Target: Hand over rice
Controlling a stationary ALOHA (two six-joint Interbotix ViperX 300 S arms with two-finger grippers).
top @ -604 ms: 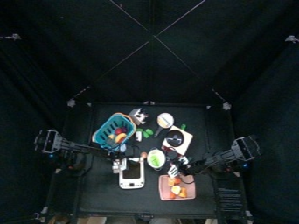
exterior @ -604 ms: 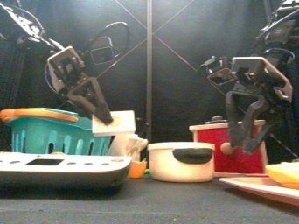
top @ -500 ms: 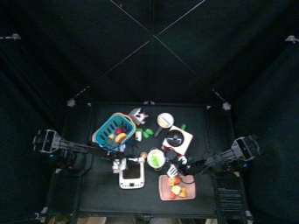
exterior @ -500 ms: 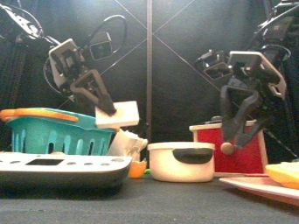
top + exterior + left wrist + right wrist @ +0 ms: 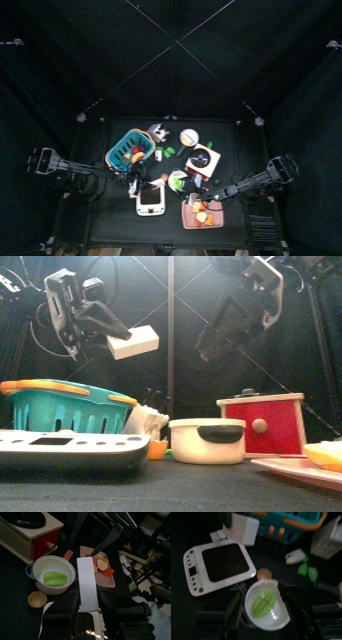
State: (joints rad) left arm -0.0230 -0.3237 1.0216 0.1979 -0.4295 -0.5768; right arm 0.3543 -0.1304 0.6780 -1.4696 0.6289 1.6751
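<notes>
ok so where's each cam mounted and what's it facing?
Top: high overhead, straight down; both arms flank the small table.
Front: table height, level; left gripper lifts a white box, right gripper raised.
Left wrist: looks down its jaws, shut on the box, at the white pot.
Right wrist: above the pot and cooktop.
Shared: both wrist views show the pot.

The right end effector (image 5: 261, 594) is blurred, its jaws open. The pink plate (image 5: 310, 468) is cut off at the front view's edge.
</notes>
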